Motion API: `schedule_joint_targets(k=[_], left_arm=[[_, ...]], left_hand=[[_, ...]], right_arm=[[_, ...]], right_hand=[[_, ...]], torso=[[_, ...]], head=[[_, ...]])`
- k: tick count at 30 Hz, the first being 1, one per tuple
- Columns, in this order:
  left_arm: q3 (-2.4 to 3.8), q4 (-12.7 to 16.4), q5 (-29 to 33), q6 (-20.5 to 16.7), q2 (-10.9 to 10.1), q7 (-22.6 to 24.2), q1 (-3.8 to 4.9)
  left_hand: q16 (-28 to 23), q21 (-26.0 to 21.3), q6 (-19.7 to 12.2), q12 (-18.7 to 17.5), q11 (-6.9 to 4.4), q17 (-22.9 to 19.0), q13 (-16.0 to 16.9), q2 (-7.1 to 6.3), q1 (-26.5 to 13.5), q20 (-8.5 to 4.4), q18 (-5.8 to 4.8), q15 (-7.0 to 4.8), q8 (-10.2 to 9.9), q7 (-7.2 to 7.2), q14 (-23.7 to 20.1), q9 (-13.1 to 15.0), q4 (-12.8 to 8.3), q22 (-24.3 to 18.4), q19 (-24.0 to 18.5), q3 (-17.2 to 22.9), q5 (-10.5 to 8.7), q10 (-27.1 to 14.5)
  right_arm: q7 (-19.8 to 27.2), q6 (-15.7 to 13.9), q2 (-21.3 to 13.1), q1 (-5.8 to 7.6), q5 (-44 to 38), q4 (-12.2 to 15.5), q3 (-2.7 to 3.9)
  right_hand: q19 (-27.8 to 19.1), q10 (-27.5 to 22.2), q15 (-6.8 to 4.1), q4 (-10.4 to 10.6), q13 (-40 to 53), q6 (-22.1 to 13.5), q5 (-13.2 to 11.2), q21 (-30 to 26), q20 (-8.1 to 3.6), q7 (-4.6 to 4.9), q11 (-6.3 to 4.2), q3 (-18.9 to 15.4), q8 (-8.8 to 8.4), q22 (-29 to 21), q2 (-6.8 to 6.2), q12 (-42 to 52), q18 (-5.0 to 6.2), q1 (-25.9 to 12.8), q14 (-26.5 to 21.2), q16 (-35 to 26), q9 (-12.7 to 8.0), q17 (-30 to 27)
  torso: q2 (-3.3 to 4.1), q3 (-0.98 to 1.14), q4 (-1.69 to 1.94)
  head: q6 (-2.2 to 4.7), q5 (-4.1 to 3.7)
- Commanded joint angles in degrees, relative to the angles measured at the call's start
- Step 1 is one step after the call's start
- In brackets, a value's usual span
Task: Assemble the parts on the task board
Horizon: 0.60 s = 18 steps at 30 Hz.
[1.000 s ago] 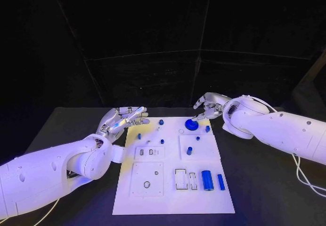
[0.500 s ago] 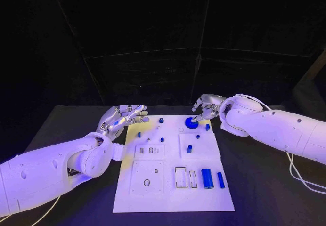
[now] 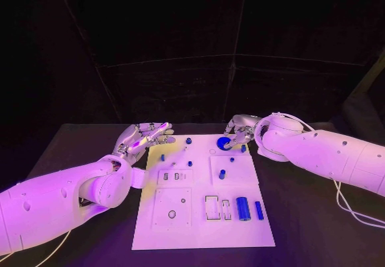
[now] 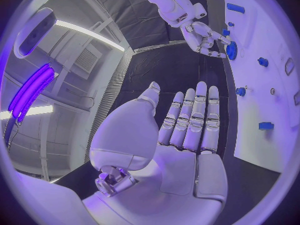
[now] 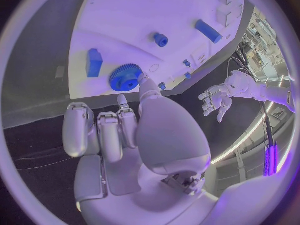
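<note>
The white task board (image 3: pixel 201 228) lies in the middle of the black table. A blue gear (image 3: pixel 225 143) lies flat at the board's far right corner. My right hand (image 3: pixel 239 129) is bent over it, and its thumb and a fingertip (image 5: pixel 143 81) are around the gear (image 5: pixel 124 77) at the rim while the other fingers curl in. My left hand (image 3: pixel 144 137) hovers by the board's far left corner, fingers (image 4: pixel 199 116) straight and apart, holding nothing. Small blue pegs (image 3: pixel 188 141) stand on the far half. A thick blue cylinder (image 3: pixel 243 208) and a thin blue bar (image 3: pixel 259 210) lie at the near right.
Empty rectangular slots (image 3: pixel 212 207) sit beside the cylinder, and a square plate with an oval hole (image 3: pixel 172 214) lies at the board's near left. A cable (image 3: pixel 353 211) trails on the table at the right. Black tabletop (image 3: pixel 312 233) borders the board on both sides.
The whole picture has shifted slightly with the camera. My right hand has stayed at the gear and my left hand has stayed spread beside the board's corner.
</note>
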Motion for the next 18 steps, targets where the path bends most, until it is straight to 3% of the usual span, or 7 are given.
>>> schedule_joint_targets(k=[1, 8, 18], left_arm=[[0.06, 0.0, 0.0, 0.7, 0.1, 0.2, 0.08], [0.06, 0.0, 0.0, 0.8, 0.1, 0.2, 0.08], [0.06, -0.1, 0.0, 0.9, 0.0, 0.2, 0.08]], left_hand=[[-0.3, -0.3, 0.5, -0.3, 0.01, 0.0, -0.1, 0.58, 0.0, 0.04, 0.86, 0.0, -0.3, 0.72, 0.2, 0.0, -0.2, -0.1, 0.4, -0.3, 0.32, 0.5], [-0.3, -0.3, 0.5, -0.3, 0.01, 0.0, -0.1, 0.59, 0.0, 0.04, 0.86, 0.0, -0.3, 0.72, 0.2, 0.0, -0.2, -0.1, 0.4, -0.3, 0.32, 0.5], [-0.3, -0.3, 0.5, -0.3, 0.01, 0.0, -0.1, 0.62, 0.1, 0.04, 0.86, 0.0, -0.3, 0.73, 0.2, 0.0, -0.2, -0.1, 0.4, -0.3, 0.33, 0.5]], right_arm=[[0.6, 1.4, 0.1, -0.02, -0.9, -0.2, 0.0], [0.9, 1.6, 0.6, -0.39, -0.9, -0.9, -0.07], [1.6, 0.6, 1.0, -0.51, -0.9, -1.6, -0.1]], right_hand=[[0.6, 0.2, 0.15, -0.5, 5.7, 0.7, 0.4, 0.3, 0.01, 0.06, 0.05, 0.1, 0.44, 0.4, 0.16, 0.1, -0.76, 0.7, 5.1, 0.3, 0.1, 10.9], [0.6, 0.2, 0.12, -0.8, 5.8, 1.0, 0.2, 0.3, -0.02, 0.03, 0.02, 0.3, 0.69, 0.4, 0.73, 0.2, -0.77, 1.3, 5.1, 0.3, 0.1, 11.0], [0.7, 0.5, -0.06, -1.9, 6.3, 3.1, -2.1, 0.4, -0.16, -0.2, -0.22, 1.7, 1.72, 0.7, 2.67, 0.5, -0.8, 2.6, 5.1, 0.3, 0.1, 11.0]], torso=[[-0.01, -0.03, 0.13], [-0.03, -0.05, 0.13], [0.0, 0.0, 0.06]], head=[[-0.11, 0.11], [-0.18, 0.29], [-0.18, 0.34]])
